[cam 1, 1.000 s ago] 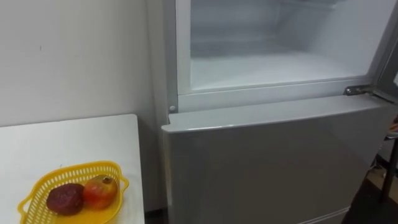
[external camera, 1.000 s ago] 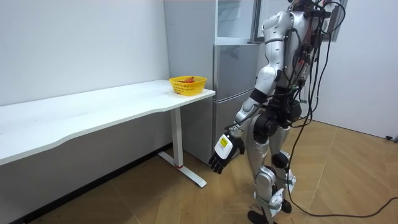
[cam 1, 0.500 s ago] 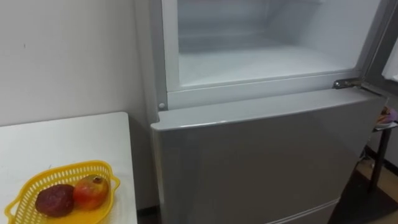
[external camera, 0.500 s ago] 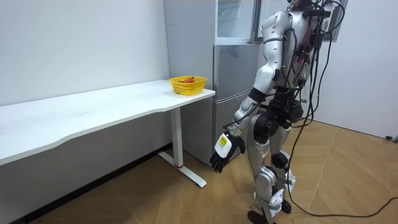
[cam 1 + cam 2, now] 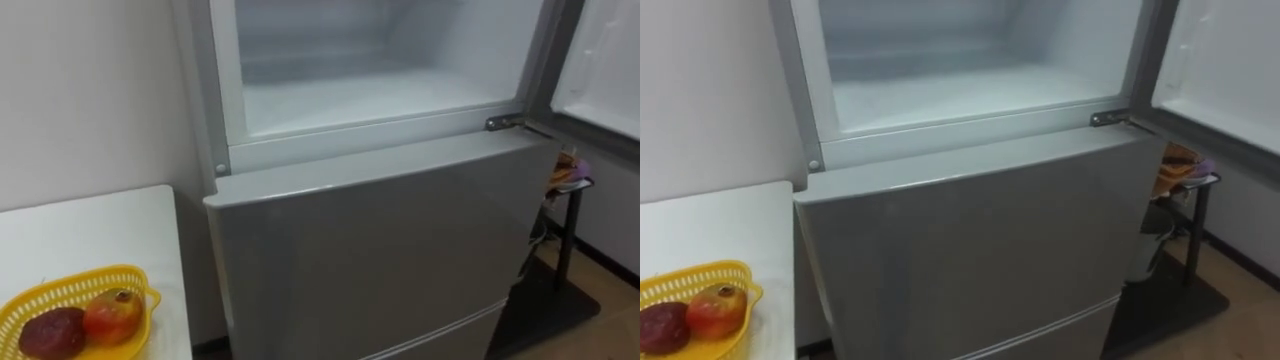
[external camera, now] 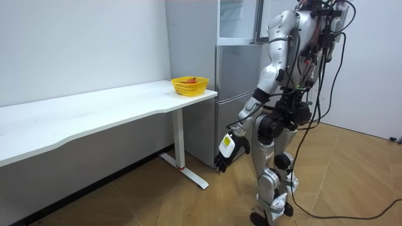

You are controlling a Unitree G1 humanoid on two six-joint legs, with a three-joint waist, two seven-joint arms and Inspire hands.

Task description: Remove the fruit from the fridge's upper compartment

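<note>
The upper fridge compartment [image 5: 370,90] stands open in front of me, and its white shelf and walls look bare. Its door [image 5: 600,60] is swung out to the right. Below it the grey lower door [image 5: 370,250] is closed. In the room view I stand close to the fridge [image 6: 235,69], facing it. My left hand [image 6: 226,150] hangs at knee height with relaxed fingers and holds nothing.
A yellow basket [image 5: 60,295] with a dark red fruit [image 5: 50,332] and a red-orange fruit [image 5: 112,314] sits on the white table [image 5: 90,230], left of the fridge. A small dark stand [image 5: 565,175] with colourful items is behind the open door, at the right.
The eye view has swung to the right, so the basket and fridge sit further left in the picture. In the room view my upper body has turned slightly; the left hand still hangs low.
</note>
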